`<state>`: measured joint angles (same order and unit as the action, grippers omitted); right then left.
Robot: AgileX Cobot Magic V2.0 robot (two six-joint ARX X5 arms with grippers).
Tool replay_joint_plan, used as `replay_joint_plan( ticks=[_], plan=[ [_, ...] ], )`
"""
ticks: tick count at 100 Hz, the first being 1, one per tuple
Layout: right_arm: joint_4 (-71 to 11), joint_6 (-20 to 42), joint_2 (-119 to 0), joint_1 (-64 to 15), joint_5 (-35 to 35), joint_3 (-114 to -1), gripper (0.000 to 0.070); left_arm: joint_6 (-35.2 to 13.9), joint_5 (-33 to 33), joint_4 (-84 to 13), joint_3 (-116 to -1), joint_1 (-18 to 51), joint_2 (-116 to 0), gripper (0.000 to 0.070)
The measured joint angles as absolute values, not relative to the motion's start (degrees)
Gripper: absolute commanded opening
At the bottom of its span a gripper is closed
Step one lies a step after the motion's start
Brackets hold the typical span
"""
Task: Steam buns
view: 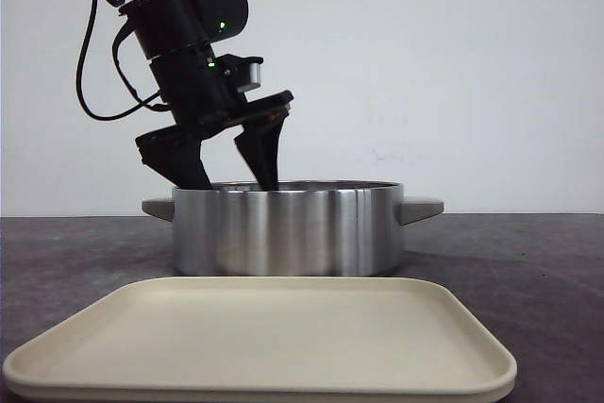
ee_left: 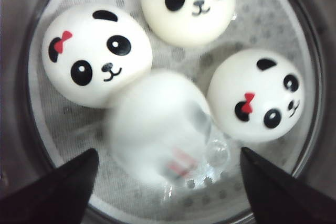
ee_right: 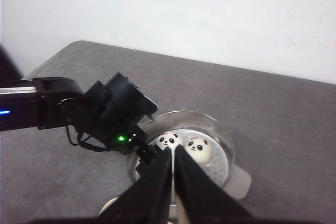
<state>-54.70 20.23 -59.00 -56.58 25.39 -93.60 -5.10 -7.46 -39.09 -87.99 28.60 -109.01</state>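
Note:
Four white panda-faced buns lie in the steel pot (view: 288, 228) on a perforated white liner (ee_left: 252, 24). In the left wrist view, one bun (ee_left: 97, 53) and another (ee_left: 257, 95) have red bows, and a third bun (ee_left: 189, 6) lies beyond them. The fourth bun (ee_left: 157, 124) is blurred, face not visible, lying between the others just beyond my fingers. My left gripper (view: 236, 184) is open and empty, its fingertips at the pot's rim. It also shows in the left wrist view (ee_left: 168, 153). My right gripper (ee_right: 173, 149) is shut and empty, high above the pot, where two buns (ee_right: 168, 140) show.
An empty cream tray (view: 264, 337) lies in front of the pot at the near table edge. The pot has a side handle on each side (view: 422, 207). The dark grey table (view: 528, 271) runs around it, with a white wall behind.

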Motion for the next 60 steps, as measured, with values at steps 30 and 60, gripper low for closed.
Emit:
replay_joint_plan(
  ticks=[30,60],
  plan=[
    [-57.6,20.0,-61.0,-56.6,29.1,-93.6,0.0001,-7.0,-10.6,-42.2,-95.4,28.6,-106.9,0.0175],
    [-49.1,19.9,-62.5,-56.6,34.2,-80.8,0.0007,-8.1,-10.7,-40.5,-95.8,29.2,-85.0,0.0012]
  ],
)
